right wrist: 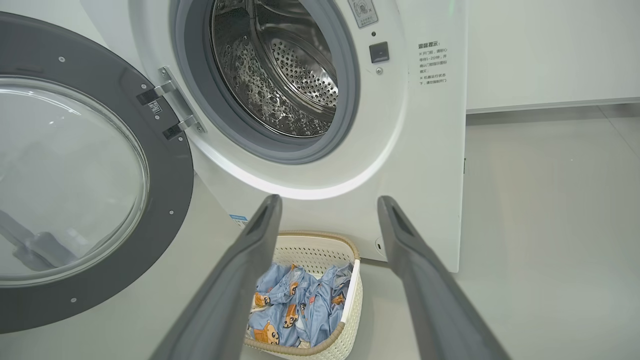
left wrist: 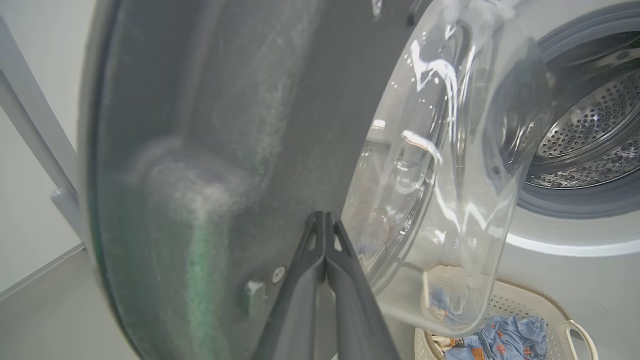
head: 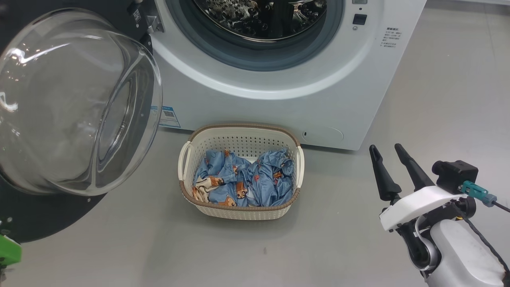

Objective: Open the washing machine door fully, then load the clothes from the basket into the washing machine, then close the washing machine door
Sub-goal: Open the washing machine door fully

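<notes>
The washing machine (head: 279,107) stands with its steel drum (right wrist: 280,65) exposed. Its door (head: 36,219) is swung wide to the left, the glass bowl (head: 75,103) bulging toward me. On the floor in front sits the basket (head: 243,141), holding the crumpled blue clothes (head: 247,183). My left gripper (left wrist: 324,216) is shut, its tips at the dark inner face of the door (left wrist: 210,125), beside the glass bowl (left wrist: 440,175). My right gripper (head: 385,148) hangs open and holding nothing, to the right of the basket. Its wrist view looks down past the right gripper (right wrist: 330,200) onto the basket (right wrist: 320,245) and clothes (right wrist: 295,310).
Grey floor (head: 438,99) runs to the right of the machine and in front of the basket. A white wall and skirting (right wrist: 550,102) stand behind the machine on the right. A green part (head: 8,249) shows at the lower left edge of the head view.
</notes>
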`<state>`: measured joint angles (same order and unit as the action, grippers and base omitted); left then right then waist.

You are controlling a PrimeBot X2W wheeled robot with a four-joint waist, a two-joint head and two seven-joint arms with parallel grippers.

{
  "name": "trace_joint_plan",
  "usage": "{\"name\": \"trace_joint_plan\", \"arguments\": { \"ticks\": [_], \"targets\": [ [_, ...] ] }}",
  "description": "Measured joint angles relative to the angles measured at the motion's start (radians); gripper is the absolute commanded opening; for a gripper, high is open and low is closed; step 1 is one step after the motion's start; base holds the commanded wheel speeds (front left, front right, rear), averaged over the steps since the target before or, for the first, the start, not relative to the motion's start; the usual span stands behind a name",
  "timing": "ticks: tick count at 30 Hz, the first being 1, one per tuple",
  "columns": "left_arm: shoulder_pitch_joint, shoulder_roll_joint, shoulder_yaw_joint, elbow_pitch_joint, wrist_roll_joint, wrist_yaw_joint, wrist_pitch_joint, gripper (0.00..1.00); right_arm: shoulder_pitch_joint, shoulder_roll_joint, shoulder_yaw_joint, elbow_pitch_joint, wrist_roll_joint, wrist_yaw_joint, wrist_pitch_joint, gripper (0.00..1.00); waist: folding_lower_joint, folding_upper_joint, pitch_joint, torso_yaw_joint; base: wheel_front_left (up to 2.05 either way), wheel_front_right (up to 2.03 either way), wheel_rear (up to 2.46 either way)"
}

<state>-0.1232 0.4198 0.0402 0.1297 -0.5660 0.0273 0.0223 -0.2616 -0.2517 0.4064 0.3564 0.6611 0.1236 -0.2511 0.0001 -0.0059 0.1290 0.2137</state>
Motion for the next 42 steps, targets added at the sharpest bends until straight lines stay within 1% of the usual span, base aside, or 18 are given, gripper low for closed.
{"name": "trace_joint_plan", "arguments": {
  "ticks": [8, 20, 40, 42],
  "targets": [
    [-0.063, 0.036, -0.003, 0.067, -0.007, -0.026, 0.049, 0.00, -0.016, 0.007, -0.010, -0.004, 0.000, 0.000, 0.000, 1.00, 0.0000, 0.0000, 0.022, 0.012, 0.00, 0.00, 0.00],
    [-0.152, 0.082, 0.018, 0.173, -0.015, -0.026, 0.093, 0.00, -0.034, 0.019, -0.008, -0.005, 0.000, 0.000, 0.000, 1.00, 0.0000, 0.0000, 0.044, 0.020, 0.00, 0.00, 0.00],
    [-0.242, 0.084, -0.011, 0.267, -0.015, -0.044, 0.100, 0.00, -0.051, 0.020, -0.011, -0.002, 0.000, 0.000, 0.000, 1.00, 0.0000, 0.0000, 0.054, 0.031, 0.00, 0.00, 0.00],
    [-0.245, 0.083, -0.012, 0.273, -0.015, -0.052, 0.100, 0.00, -0.051, 0.020, -0.011, -0.002, 0.000, 0.000, 0.000, 1.00, 0.0000, 0.0000, 0.053, 0.033, 0.00, 0.00, 0.00]
  ]
}}
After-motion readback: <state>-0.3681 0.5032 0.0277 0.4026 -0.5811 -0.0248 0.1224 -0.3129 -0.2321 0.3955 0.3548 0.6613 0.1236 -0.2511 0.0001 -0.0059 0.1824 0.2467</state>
